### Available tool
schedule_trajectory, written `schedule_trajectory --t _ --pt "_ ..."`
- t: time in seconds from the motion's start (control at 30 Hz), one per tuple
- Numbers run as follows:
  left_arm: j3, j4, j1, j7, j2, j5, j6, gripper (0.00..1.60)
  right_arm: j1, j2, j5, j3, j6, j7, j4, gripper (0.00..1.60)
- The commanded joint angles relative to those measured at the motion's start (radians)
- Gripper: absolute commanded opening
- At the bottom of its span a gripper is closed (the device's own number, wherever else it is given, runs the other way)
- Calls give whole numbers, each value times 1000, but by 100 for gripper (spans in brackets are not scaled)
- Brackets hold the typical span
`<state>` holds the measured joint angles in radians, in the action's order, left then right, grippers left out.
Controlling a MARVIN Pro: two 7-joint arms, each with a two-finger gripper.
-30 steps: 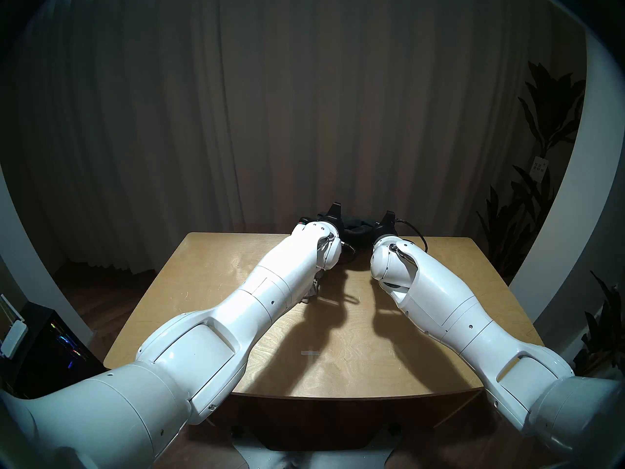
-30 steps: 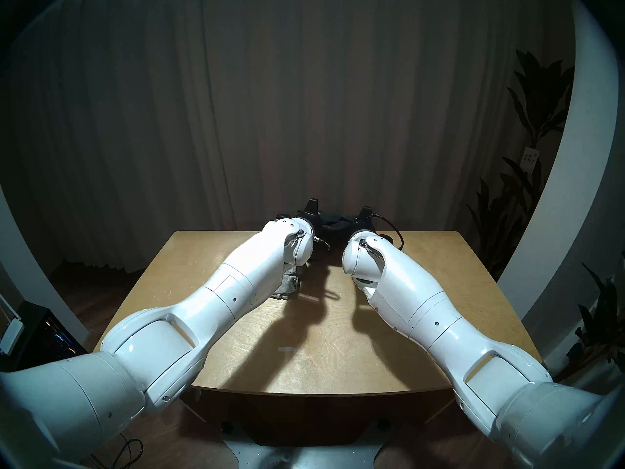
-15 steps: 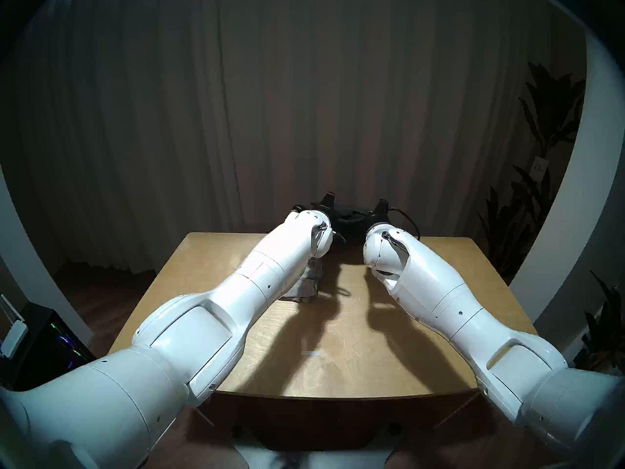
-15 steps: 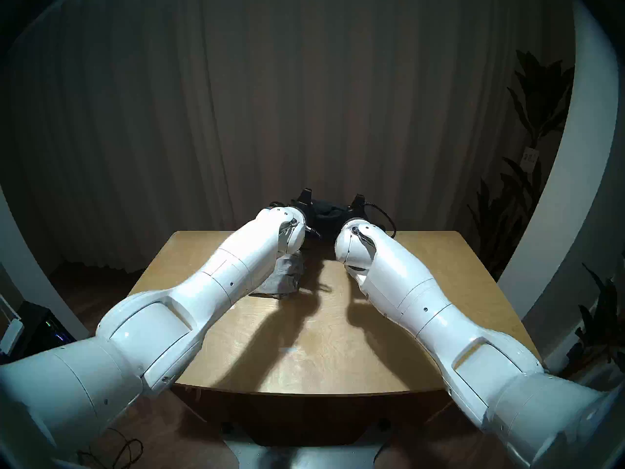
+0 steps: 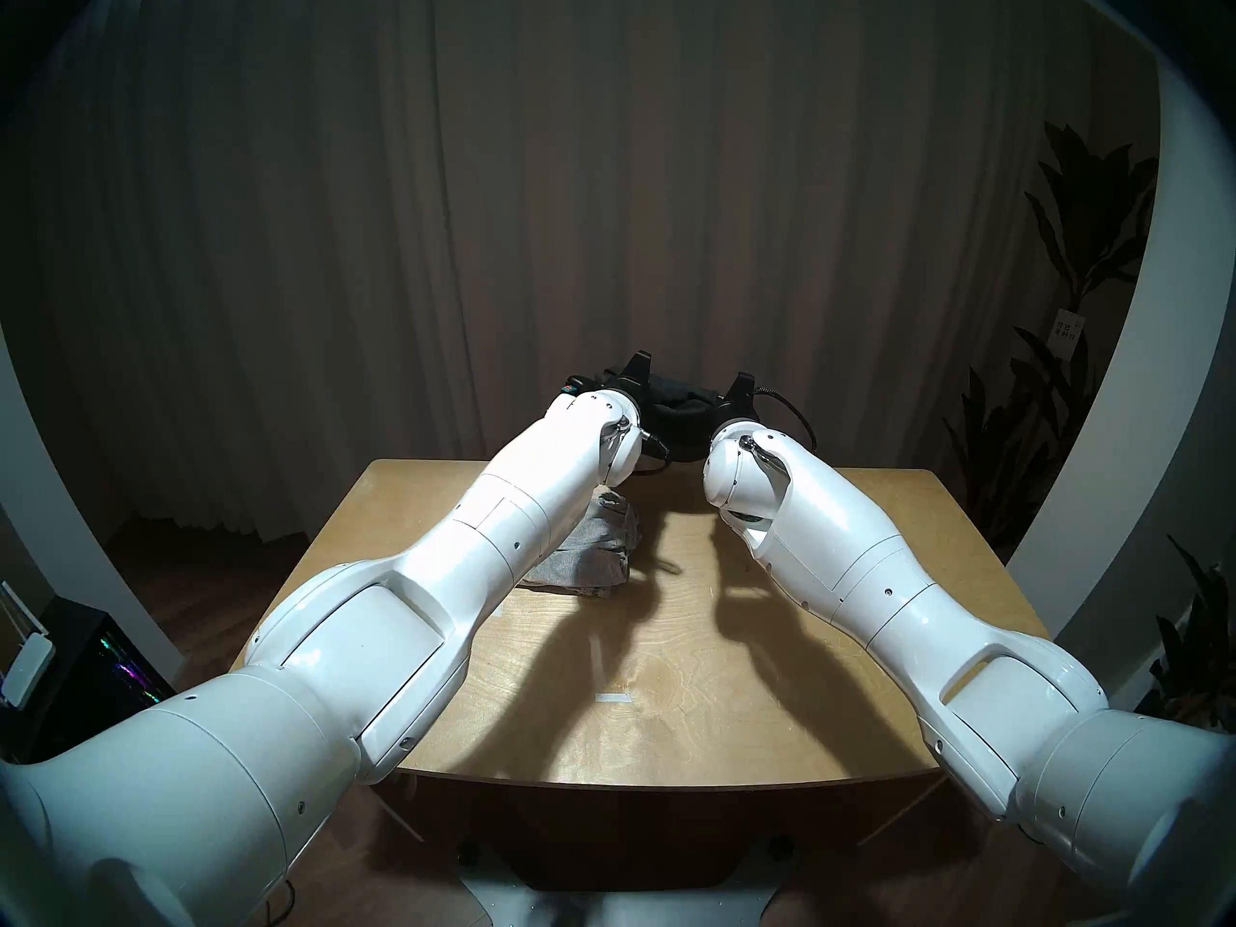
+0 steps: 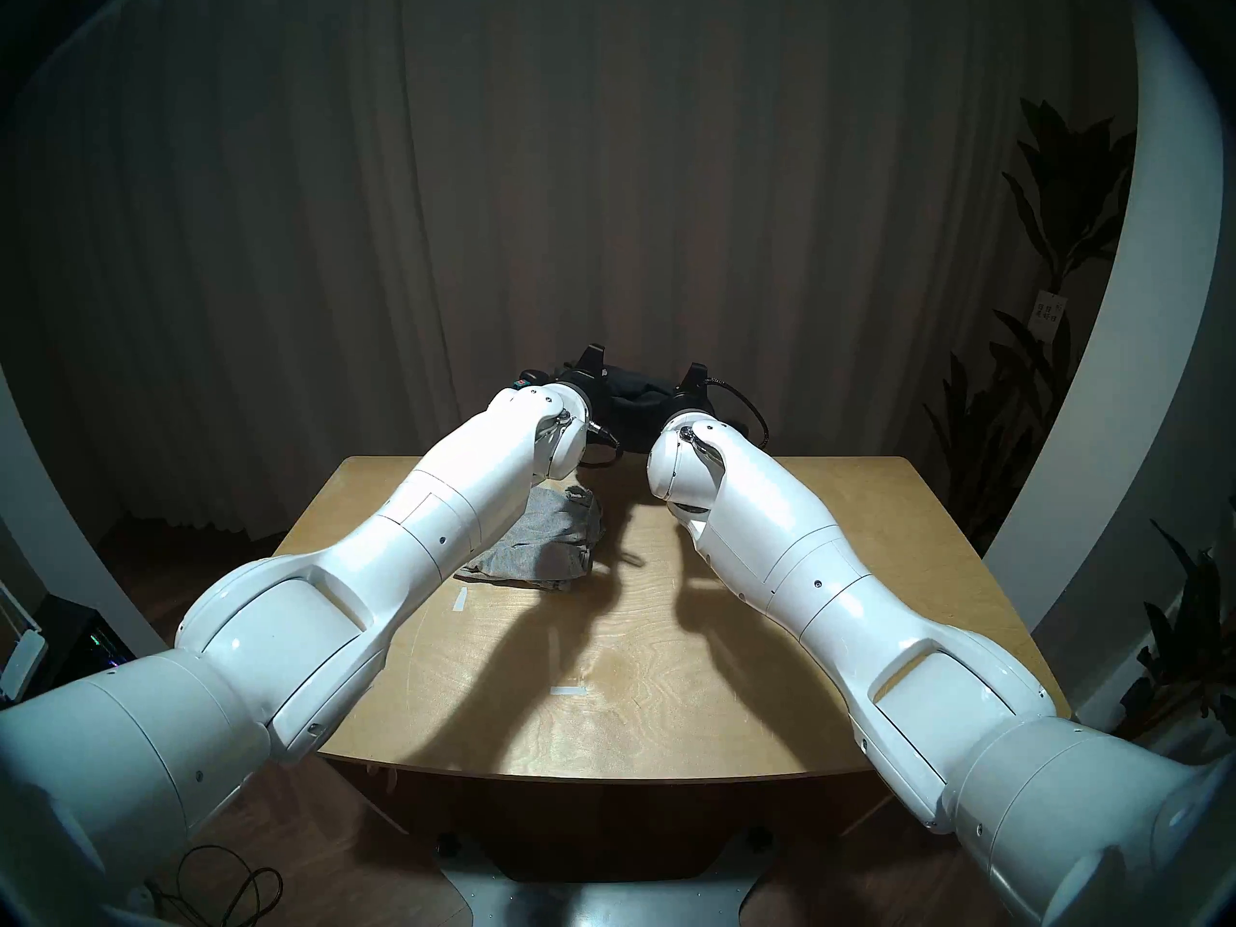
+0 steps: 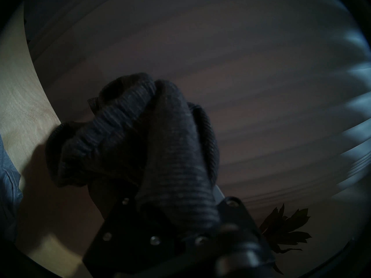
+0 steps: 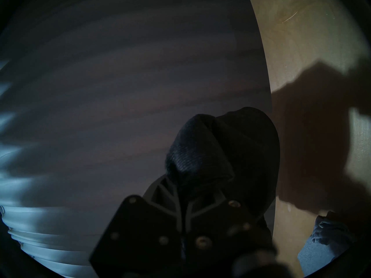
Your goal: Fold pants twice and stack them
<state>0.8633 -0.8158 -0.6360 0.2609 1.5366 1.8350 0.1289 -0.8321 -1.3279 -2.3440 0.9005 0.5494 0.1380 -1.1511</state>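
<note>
No text, brand, number or sign is legible in any view. A small white tag (image 5: 1067,324) with dark marks hangs on the plant (image 5: 1077,250), well to the right of and beyond the right gripper (image 5: 741,385); the marks are too small and blurred to read.

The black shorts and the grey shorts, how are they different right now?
The black shorts hang in the air past the table's far edge; the grey shorts lie on the table. The black ones are pinched by the left end effector and right end effector; nothing holds the grey ones. The black fabric looks thick and ribbed, the grey thin. Both are soft cloth.
</note>
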Motion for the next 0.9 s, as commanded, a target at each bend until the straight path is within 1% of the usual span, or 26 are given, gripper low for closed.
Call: schedule_trajectory --t 0.0,0.27,0.43,0.47,0.57,0.73,0.87 --pt "21 -71 18 -29 -51 -12 17 0 46 -46 14 -12 -8 -27 -10 0" --pt "41 -171 -47 -12 -128 -5 14 0 44 -69 24 -38 -4 -33 -19 0" --pt "55 -255 -104 5 -172 5 10 0 33 -76 29 -55 5 -35 -29 0" --pt "56 -240 -103 -4 -169 5 8 0 31 -76 30 -57 7 -34 -32 0" --pt "61 -294 -140 8 -194 9 9 0 24 -72 31 -66 12 -29 -45 0" --pt "67 -353 -178 20 -229 13 16 0 11 -68 33 -86 22 -24 -59 0" --pt "70 -401 -202 38 -262 7 27 0 2 -80 33 -103 28 -25 -58 0"
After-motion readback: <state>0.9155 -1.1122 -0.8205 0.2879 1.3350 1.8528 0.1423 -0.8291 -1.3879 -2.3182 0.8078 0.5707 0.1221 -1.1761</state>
